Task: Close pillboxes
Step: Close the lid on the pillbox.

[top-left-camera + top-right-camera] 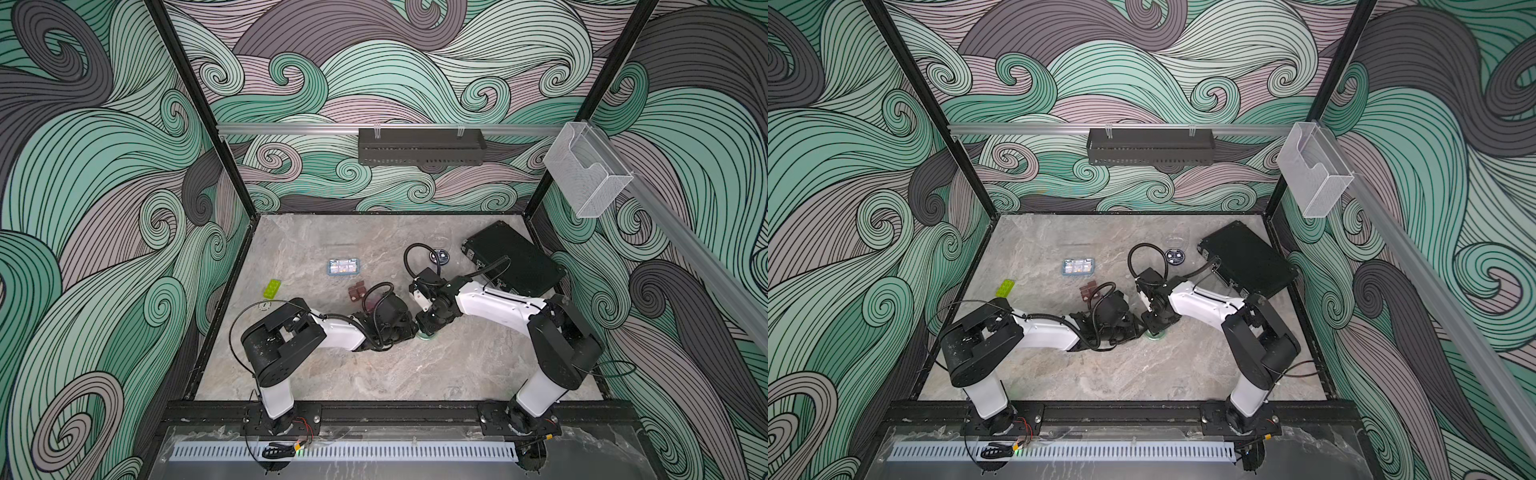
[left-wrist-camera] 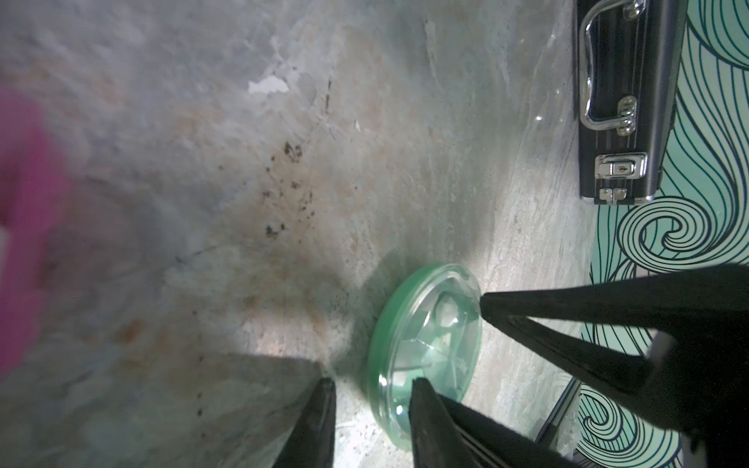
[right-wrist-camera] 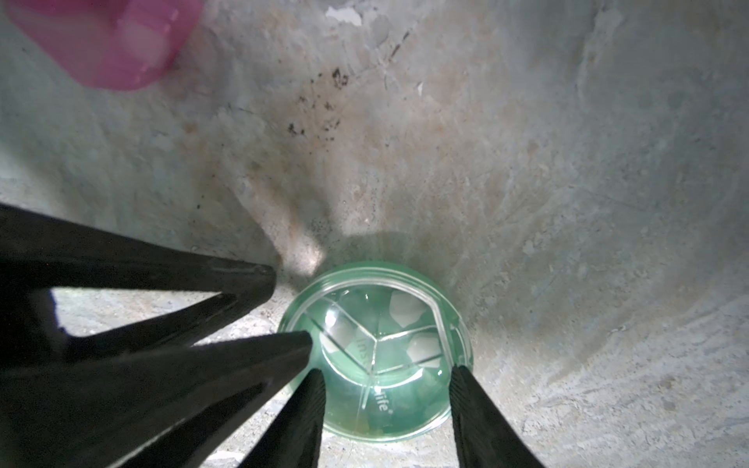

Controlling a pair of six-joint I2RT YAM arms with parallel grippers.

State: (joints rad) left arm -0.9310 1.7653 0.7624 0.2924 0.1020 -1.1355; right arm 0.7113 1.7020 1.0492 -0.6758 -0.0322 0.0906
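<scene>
— Where is the round green pillbox (image 3: 377, 324)?
— On the desk (image 1: 374, 374), near its middle and a little toward the front edge. Both wrists hang over it, so only a sliver shows in both top views.
— The right tool (image 3: 387, 370)?
— It points down, and its two fingers are part open over the box, not yet grasping it.
— And the left tool (image 2: 373, 385)?
— Part shut, with the box's edge in its gap. One fingertip (image 3: 302, 340) touches the box's rim.
— The rest?
— The pale blue pillbox (image 1: 343, 267) and the brown pillbox (image 1: 356, 291) lie beyond the left arm, toward the back edge. The dark blue pillbox (image 1: 439, 254) is just beside the black case (image 1: 515, 262), and the pink pillbox (image 3: 109, 40) is near the green one, blurred.
</scene>
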